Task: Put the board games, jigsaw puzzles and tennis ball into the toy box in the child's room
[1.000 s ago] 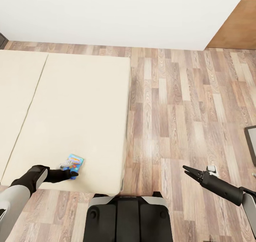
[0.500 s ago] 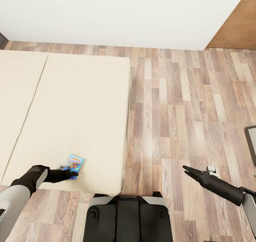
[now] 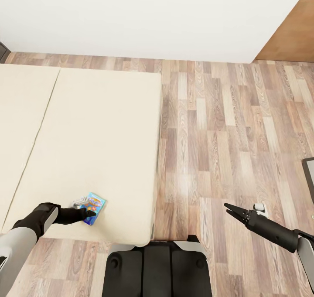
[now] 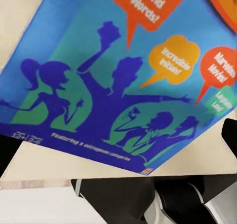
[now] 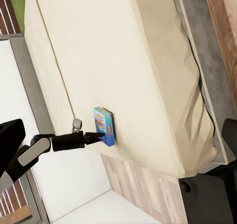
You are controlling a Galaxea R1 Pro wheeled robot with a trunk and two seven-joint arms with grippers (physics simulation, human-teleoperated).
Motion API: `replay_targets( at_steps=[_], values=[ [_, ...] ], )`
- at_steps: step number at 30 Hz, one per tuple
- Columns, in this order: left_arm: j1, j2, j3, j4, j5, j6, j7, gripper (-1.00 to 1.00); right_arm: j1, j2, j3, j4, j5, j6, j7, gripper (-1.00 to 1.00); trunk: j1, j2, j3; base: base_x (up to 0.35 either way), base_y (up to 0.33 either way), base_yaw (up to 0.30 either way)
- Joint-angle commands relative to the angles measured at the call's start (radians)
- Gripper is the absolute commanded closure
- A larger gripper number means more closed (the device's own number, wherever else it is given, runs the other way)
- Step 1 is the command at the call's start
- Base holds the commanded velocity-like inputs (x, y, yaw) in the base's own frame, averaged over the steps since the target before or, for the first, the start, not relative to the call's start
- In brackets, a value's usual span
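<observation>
A light blue cartoon board game (image 3: 95, 201) lies near the front edge of the beige bed (image 3: 96, 131). My left gripper (image 3: 88, 213) is open at its near edge. Its printed lid (image 4: 118, 76) sits close up in the left wrist view, with a dark finger at each side. In the right wrist view the board game (image 5: 103, 125) stands tilted up off the bed (image 5: 113, 61), with the left gripper (image 5: 98, 134) at its edge. My right gripper (image 3: 230, 209) hangs open over the wood floor, holding nothing. The table and toy box are out of view.
Wood plank floor (image 3: 218, 135) stretches to the right of the bed. A white wall (image 3: 144, 18) runs along the back and a brown panel (image 3: 292, 26) stands at the far right. A dark-framed object (image 3: 308, 175) pokes in at the right edge. My base (image 3: 157, 266) sits against the bed's front.
The whole picture has slid down slightly, so the camera moved. The blue game has turned a little and shifted on the mattress with my left gripper. The right arm looks unchanged.
</observation>
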State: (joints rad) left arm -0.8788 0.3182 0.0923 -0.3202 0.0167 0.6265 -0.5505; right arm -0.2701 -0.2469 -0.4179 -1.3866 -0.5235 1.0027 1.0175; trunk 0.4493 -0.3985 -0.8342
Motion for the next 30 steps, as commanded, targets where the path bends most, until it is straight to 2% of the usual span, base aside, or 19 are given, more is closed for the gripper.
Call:
replay_targets(
  at_steps=[1,17,30],
  values=[
    [0.0,0.0,0.006,-0.001,0.002,0.009,-0.002,-1.0,-0.001,0.0,-0.001,0.0,0.002,0.004,0.004,-1.0,0.001,-0.001,-0.001,0.038,0.009,0.0],
    [0.0,-0.002,0.006,-0.001,0.002,0.009,-0.002,-1.0,-0.001,0.0,-0.001,0.0,0.002,0.004,0.004,-1.0,0.001,-0.001,-0.001,0.006,-0.001,0.0],
    [-0.001,-0.002,0.006,-0.002,0.002,0.009,-0.002,-1.0,-0.001,0.0,-0.002,0.0,0.002,0.004,0.005,-1.0,0.001,-0.001,-0.001,0.0,-0.089,0.0]
  ],
)
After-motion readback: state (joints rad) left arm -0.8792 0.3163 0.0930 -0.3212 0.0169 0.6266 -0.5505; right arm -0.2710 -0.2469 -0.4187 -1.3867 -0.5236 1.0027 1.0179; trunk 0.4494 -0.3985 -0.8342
